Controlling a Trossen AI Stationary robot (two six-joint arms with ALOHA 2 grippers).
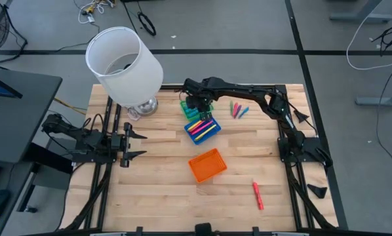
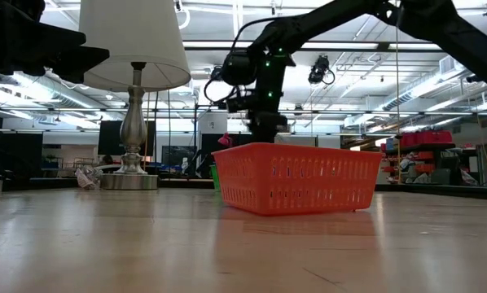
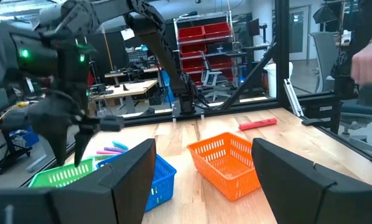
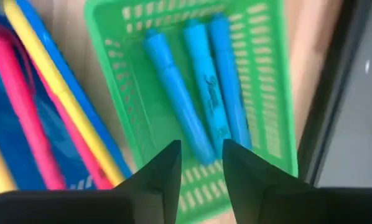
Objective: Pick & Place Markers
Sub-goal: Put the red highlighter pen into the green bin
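Three blue markers (image 4: pixel 201 93) lie side by side in the green tray (image 4: pixel 260 74), which sits on the table's far middle (image 1: pixel 185 107). My right gripper (image 4: pixel 201 155) hovers over that tray, pointing down, open by a narrow gap with nothing between the fingers; it reaches in from the right (image 1: pixel 195 105). Pink and yellow markers (image 1: pixel 202 126) fill the blue tray (image 1: pixel 212 133) next to it. Several loose markers (image 1: pixel 238 109) lie on the table to the right. One red marker (image 1: pixel 257 195) lies near the right front. My left gripper (image 1: pixel 140 144) waits open at the left.
An orange tray (image 1: pixel 207 165) stands in the table's middle, near side. A lamp with a white shade (image 1: pixel 124 59) and a metal base (image 1: pixel 143 107) stands at the far left, close to the green tray. Bare wood lies between the left gripper and the trays.
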